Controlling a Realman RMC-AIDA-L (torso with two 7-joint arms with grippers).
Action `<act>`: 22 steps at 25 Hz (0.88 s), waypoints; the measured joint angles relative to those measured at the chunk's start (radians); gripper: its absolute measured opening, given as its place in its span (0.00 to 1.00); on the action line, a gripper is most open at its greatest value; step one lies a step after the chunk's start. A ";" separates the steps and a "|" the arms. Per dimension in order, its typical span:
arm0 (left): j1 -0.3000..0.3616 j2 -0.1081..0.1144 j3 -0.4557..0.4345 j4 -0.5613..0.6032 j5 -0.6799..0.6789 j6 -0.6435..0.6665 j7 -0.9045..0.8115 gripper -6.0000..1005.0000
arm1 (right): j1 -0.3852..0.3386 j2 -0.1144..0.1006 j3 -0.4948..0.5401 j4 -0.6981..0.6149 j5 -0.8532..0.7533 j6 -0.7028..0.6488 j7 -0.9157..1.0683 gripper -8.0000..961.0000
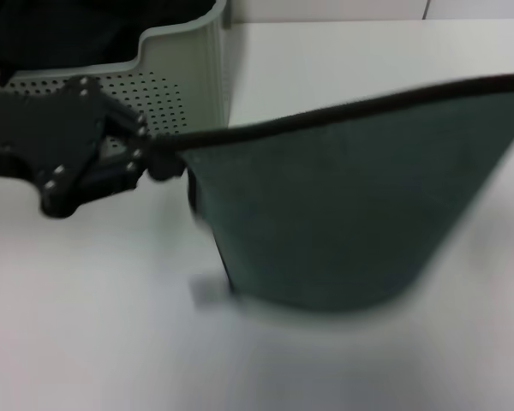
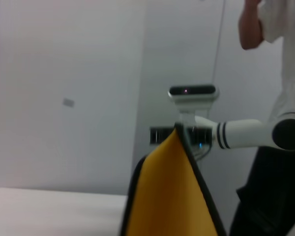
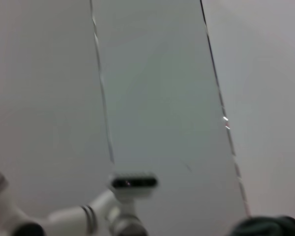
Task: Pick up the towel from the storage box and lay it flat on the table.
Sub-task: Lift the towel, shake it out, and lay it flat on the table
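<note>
In the head view the dark green towel (image 1: 343,214) with black edge binding hangs stretched above the white table (image 1: 86,334), its lower edge near the tabletop. My left gripper (image 1: 151,156) is shut on the towel's left corner, just in front of the pale green storage box (image 1: 193,68). The towel's top edge rises to the right and leaves the picture. The left wrist view shows the towel's orange-yellow reverse (image 2: 169,196), and its far corner is pinched by my right gripper (image 2: 179,132). A dark green bit of the towel (image 3: 268,227) shows in the right wrist view.
Black fabric (image 1: 51,34) lies inside the perforated box at the back left. A person in a white shirt (image 2: 285,59) stands behind my right arm. White table surface stretches in front of and to the right of the box.
</note>
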 joint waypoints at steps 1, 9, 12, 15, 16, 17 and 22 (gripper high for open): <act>0.008 0.011 0.021 0.015 -0.018 0.000 -0.015 0.02 | -0.011 -0.001 0.005 -0.016 0.028 -0.026 0.037 0.02; 0.009 -0.022 0.007 0.019 0.176 -0.073 -0.067 0.02 | 0.030 -0.001 -0.052 0.129 -0.098 0.032 0.113 0.02; -0.002 -0.065 -0.027 -0.007 0.359 -0.189 -0.073 0.02 | 0.113 0.002 -0.169 0.343 -0.149 0.186 0.004 0.02; -0.021 -0.089 -0.043 -0.036 0.479 -0.286 -0.106 0.02 | 0.176 0.003 -0.209 0.461 -0.151 0.315 -0.053 0.02; -0.028 -0.094 -0.046 -0.044 0.516 -0.315 -0.124 0.02 | 0.184 0.004 -0.211 0.469 -0.150 0.359 -0.060 0.02; -0.033 -0.097 -0.046 -0.046 0.534 -0.330 -0.134 0.02 | 0.188 0.005 -0.212 0.469 -0.147 0.394 -0.067 0.02; -0.038 -0.109 -0.046 -0.043 0.562 -0.402 -0.166 0.02 | 0.205 0.002 -0.207 0.459 -0.137 0.521 -0.077 0.02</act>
